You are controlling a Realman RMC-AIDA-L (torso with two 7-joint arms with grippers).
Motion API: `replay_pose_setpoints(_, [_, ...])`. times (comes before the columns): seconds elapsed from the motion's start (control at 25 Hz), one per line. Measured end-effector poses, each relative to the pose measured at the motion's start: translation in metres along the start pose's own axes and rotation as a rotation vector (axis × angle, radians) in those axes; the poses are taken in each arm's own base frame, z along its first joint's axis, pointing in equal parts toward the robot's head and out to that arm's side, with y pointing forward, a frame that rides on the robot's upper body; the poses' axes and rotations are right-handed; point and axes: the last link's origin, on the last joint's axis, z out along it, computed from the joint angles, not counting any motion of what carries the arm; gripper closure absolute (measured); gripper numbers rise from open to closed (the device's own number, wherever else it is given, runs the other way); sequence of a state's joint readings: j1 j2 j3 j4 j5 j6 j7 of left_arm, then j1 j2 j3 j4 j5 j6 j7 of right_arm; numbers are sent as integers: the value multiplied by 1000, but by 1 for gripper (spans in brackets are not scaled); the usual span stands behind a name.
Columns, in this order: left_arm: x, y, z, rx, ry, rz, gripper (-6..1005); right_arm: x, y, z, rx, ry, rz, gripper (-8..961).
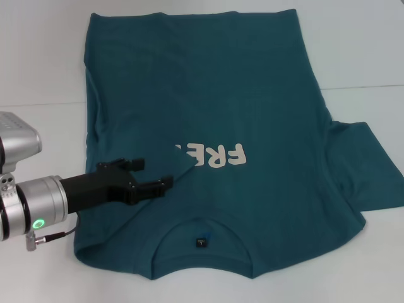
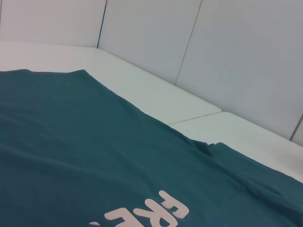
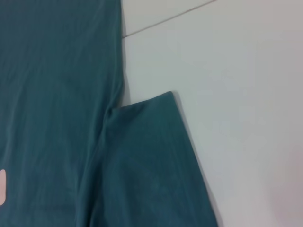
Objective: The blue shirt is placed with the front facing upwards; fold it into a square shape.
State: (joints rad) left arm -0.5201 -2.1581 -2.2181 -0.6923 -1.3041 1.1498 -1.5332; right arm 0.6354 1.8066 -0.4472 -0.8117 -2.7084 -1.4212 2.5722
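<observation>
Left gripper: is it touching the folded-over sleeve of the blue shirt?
Cannot tell. In the head view the left gripper has its fingertips at the edge of the blue shirt's folded flap, but neither contact nor gap is plain.

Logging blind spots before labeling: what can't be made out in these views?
- Print's first letters: head view, a folded-over flap of the blue shirt covers them.
- Left claw grip on the flap: head view, cannot tell.
- Right claw: in no view.
- Collar tag: too small to read.

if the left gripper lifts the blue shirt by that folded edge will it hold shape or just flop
Probably flop: the blue shirt lies in soft wrinkles. The folded flap by the left gripper already drapes over the print. It likely drags rather than slides freely.
</observation>
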Motion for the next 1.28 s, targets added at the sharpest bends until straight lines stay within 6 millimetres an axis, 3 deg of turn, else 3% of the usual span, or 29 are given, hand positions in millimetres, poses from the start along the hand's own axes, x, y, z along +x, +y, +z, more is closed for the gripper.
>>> replay_pose_setpoints(0.56, [1, 5, -2, -36, 3, 33, 119, 15, 5, 31, -25, 31, 16, 25])
replay_pose_setpoints(1.28, [-3, 7, 3, -35, -7, 18, 122, 17, 6, 47, -32, 3, 24, 24])
